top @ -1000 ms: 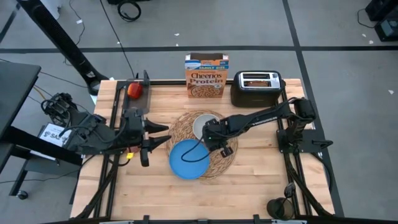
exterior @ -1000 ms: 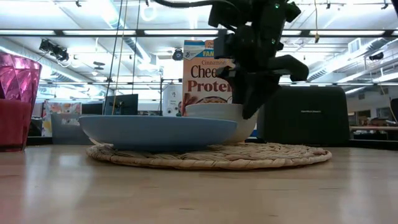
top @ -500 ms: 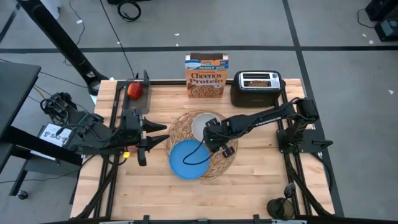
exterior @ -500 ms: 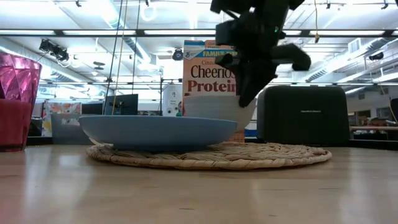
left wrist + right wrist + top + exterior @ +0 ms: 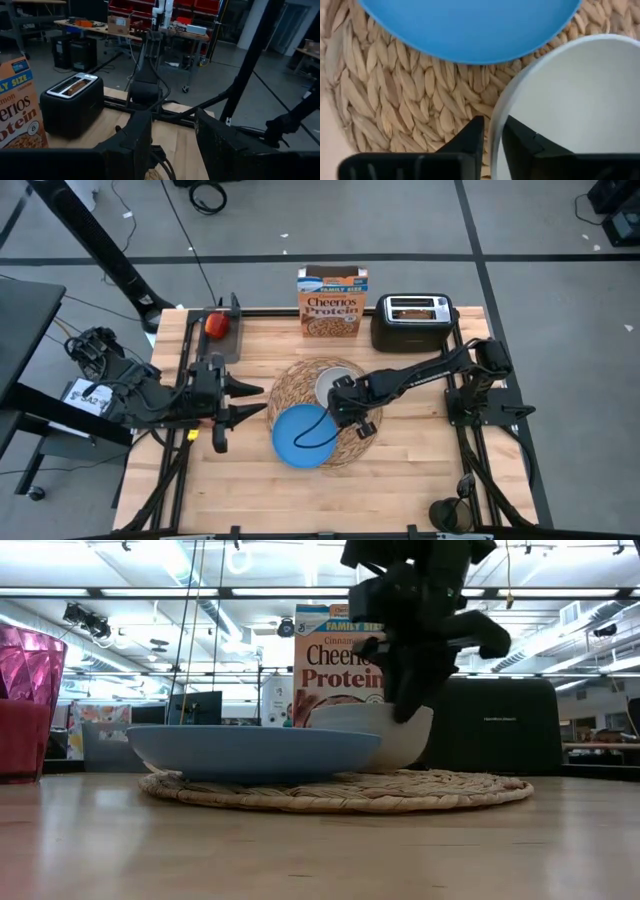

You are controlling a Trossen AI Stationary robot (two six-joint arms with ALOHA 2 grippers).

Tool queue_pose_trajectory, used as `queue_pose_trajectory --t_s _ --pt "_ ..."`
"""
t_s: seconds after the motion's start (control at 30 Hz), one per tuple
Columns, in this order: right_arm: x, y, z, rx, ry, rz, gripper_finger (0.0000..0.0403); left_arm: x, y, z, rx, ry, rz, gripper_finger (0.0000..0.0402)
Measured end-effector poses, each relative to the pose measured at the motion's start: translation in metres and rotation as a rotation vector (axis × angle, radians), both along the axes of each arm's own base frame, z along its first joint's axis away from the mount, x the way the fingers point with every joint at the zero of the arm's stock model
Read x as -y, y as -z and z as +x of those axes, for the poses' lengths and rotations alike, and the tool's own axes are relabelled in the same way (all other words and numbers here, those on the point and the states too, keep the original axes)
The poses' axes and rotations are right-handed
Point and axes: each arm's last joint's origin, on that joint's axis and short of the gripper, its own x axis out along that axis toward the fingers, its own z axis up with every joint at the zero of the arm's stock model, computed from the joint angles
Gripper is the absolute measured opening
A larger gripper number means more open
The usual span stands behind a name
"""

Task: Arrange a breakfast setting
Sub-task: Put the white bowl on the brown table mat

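A round woven placemat (image 5: 352, 442) lies mid-table. On it sit a blue plate (image 5: 300, 438) and, behind that, a small white bowl (image 5: 333, 383), whose base rests on the mat in the low view (image 5: 395, 740). My right gripper (image 5: 346, 402) is shut on the bowl's rim. My left gripper (image 5: 258, 401) hovers open left of the mat with nothing between its fingers (image 5: 172, 145). A red apple (image 5: 215, 325) sits at the far left. A pink cup (image 5: 25, 690) stands at the low view's left. A toast slice (image 5: 70, 87) sticks out of the toaster's slot. The spoon is in a dark cup at the front right. My right gripper pinches the bowl's rim (image 5: 495, 127) on the side nearest the plate. One finger (image 5: 470, 137) is outside the wall and the other (image 5: 520, 142) is inside the bowl. The fingers come from above, slanting down. The bowl stands upright on the placemat.
An orange Cheerios box (image 5: 332, 303) and a black toaster (image 5: 413, 323) stand along the far edge behind the mat. A dark tray (image 5: 222, 330) holds the apple. Bare wood shows near the front edge (image 5: 400, 490).
My right gripper has kept hold of the bowl's rim. The bowl was tipped half a second ago. It now stands level on the mat, slid a little toward the table's right edge.
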Motion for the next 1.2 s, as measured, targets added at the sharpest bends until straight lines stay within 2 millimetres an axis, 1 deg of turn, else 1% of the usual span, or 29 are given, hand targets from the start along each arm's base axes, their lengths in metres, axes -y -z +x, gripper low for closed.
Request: queue_pose_trajectory --t_s 0.1,0.17,0.23,0.3,0.4,0.47,0.5,0.6,0.7,0.83,1.03,1.13,1.2 --pt "-0.004 -0.008 0.002 0.008 -0.002 -0.004 0.0105 0.000 0.000 0.000 -0.002 0.001 0.013 0.0156" --pt "-0.008 -0.019 0.003 0.006 0.017 0.005 0.0124 0.000 0.000 0.000 -0.005 0.003 0.033 0.0156" --pt "-0.012 -0.035 0.004 -0.002 0.058 0.021 0.0141 0.000 0.000 0.000 -0.007 0.004 0.046 0.0156" --pt "-0.017 -0.054 0.004 -0.005 0.128 0.049 0.0155 0.000 0.000 0.000 -0.011 0.006 0.067 0.0156" --pt "-0.025 -0.083 0.001 -0.008 0.294 0.097 0.0168 0.000 0.000 0.000 -0.014 0.008 0.090 0.0156" --pt "-0.027 -0.093 -0.003 -0.003 0.399 0.105 0.0171 0.000 0.000 0.000 -0.016 0.009 0.100 0.0156" --pt "-0.027 -0.094 -0.003 -0.004 0.424 0.097 0.0171 0.000 0.000 0.000 -0.017 0.009 0.102 0.0156" --pt "-0.027 -0.087 -0.003 -0.013 0.408 0.082 0.0170 0.000 0.000 0.000 -0.018 0.016 0.102 0.0156" --pt "-0.022 -0.067 0.004 0.007 0.346 0.100 0.0170 0.005 0.000 -0.002 -0.018 0.068 0.099 0.0156" --pt "-0.013 -0.039 0.007 0.030 0.312 0.082 0.0170 0.012 0.000 -0.007 -0.015 0.117 0.090 0.0156" --pt "-0.004 -0.009 0.001 -0.011 0.267 0.103 0.0170 0.020 0.000 -0.012 -0.012 0.159 0.087 0.0156" --pt "-0.001 0.002 -0.001 -0.004 0.236 0.095 0.0166 0.019 0.000 -0.012 -0.012 0.152 0.087 0.0156" --pt "0.001 0.006 -0.003 -0.013 0.208 0.082 0.0157 0.019 0.000 -0.011 -0.012 0.145 0.088 0.0156"
